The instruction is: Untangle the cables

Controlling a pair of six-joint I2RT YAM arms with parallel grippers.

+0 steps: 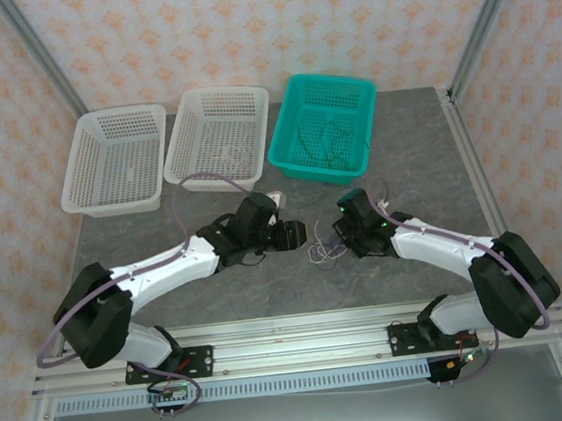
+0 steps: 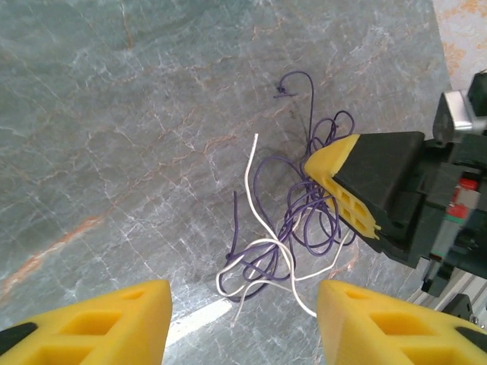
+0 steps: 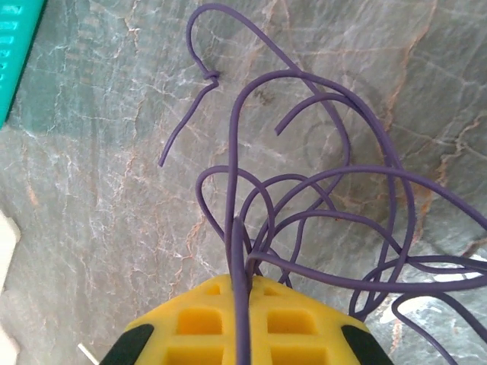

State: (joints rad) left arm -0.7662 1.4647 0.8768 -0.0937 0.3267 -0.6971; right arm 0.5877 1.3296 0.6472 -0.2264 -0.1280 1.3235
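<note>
Right gripper [image 3: 242, 289] has its jaws clenched on a purple strand of the cables [image 2: 283, 247], a purple-and-white tangle spread on the grey desk [image 2: 114, 114] between both arms. Left gripper [image 2: 243, 293] hovers to the left of the tangle's white loops, jaws released and wide apart. Teal basket [image 1: 277, 153] stands well beyond.

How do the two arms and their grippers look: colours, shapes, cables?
The left arm and right arm have white links, black joint housings and a lilac cable along each. The left gripper and right gripper have black bodies and two wedge-shaped yellow fingers with square recesses.
</note>
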